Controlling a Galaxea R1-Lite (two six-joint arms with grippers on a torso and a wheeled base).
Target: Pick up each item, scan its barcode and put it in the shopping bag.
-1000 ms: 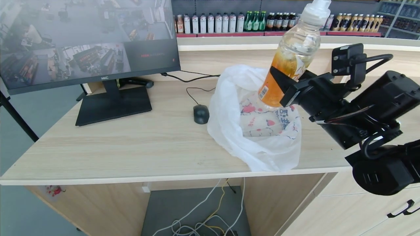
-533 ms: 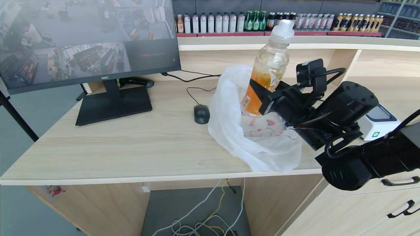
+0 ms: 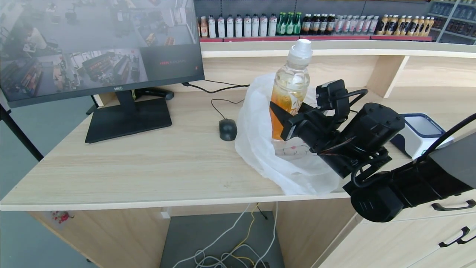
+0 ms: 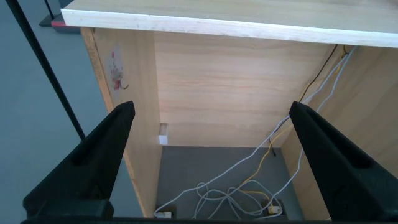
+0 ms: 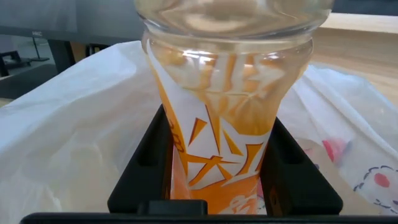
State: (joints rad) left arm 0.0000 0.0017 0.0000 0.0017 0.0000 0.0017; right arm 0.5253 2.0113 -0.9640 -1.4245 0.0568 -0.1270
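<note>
Squarely over the checkout counter (image 3: 148,163), the right gripper (image 3: 285,124) was clamped on an orange-labelled drink bottle (image 3: 288,100), its black fingers (image 5: 144,167) pressed against either side of the label. The bottle stood nearly upright, white cap uppermost, with its base down in the open mouth of the white shopping bag (image 3: 260,149), which sat by the counter's front edge, toward its right end. A package (image 3: 297,150) with red and blue print lay inside the bag below the bottle; whether the two were touching could not be told. In the right wrist view the bottle (image 5: 221,155) rose between the gripper's (image 5: 221,177) jaws, with the bag's (image 5: 62,155) thin plastic bunched around and behind them.

The left gripper (image 4: 208,158) hung spread wide and held nothing, above the level of the counter's front edge (facing its wooden side panel and loose cables (image 4: 236,186) on the floor).

A dark mouse (image 3: 227,129) rested just beside the bag, on the side toward the counter's middle. A large monitor (image 3: 96,44) occupied the back left corner, and a white and blue device (image 3: 420,134) sat at the right end. Behind the counter, a shelf (image 3: 316,24) carried a row of bottled drinks.
</note>
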